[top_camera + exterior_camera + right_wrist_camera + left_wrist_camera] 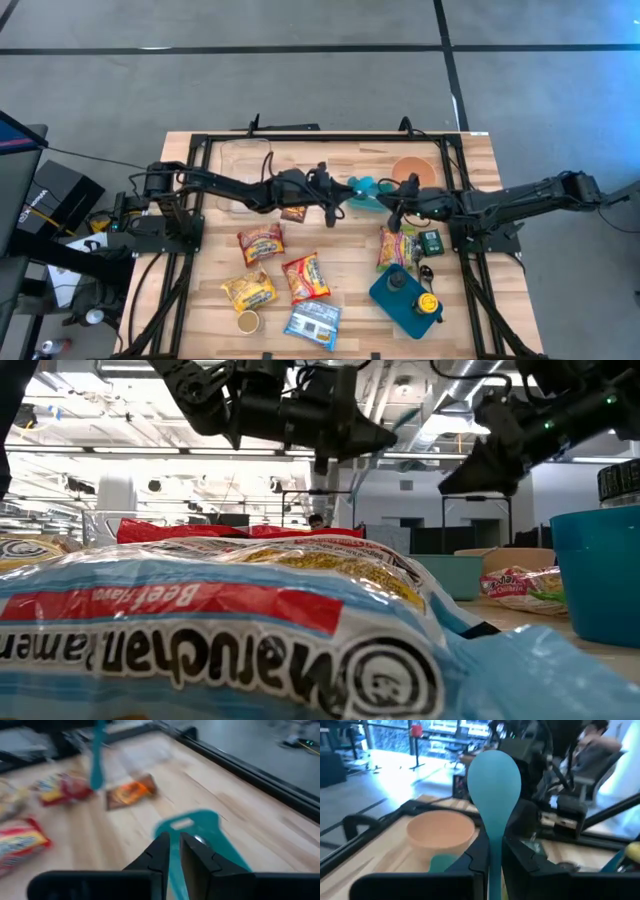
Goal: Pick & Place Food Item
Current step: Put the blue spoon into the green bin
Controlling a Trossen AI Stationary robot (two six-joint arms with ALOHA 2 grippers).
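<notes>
We see both arms meeting over the middle of the table (470,150), a little toward the far side. The left gripper (491,851) has its jaws narrow around the handle of a teal spoon (494,772), whose round end stands up in front of the wrist camera. The right gripper (171,851) has its jaws almost closed on nothing; a teal container stands on the wood. In the high view the spoon and the container show as one teal patch between the arms, so we cannot tell if they touch.

The food items are not held. Several packets lie on the near half of the table: a noodle packet (261,243), a red one (306,277), a yellow one (249,290) and a blue one (313,323). A small brown packet (294,212) lies just under the left arm. An orange bowl (413,172) stands at the far right, close beside the right arm.

We judge that the step in hand is the approach with the spoon, before any food is lifted. The next move probably calls for keeping both arms together over the teal container with the spoon.
</notes>
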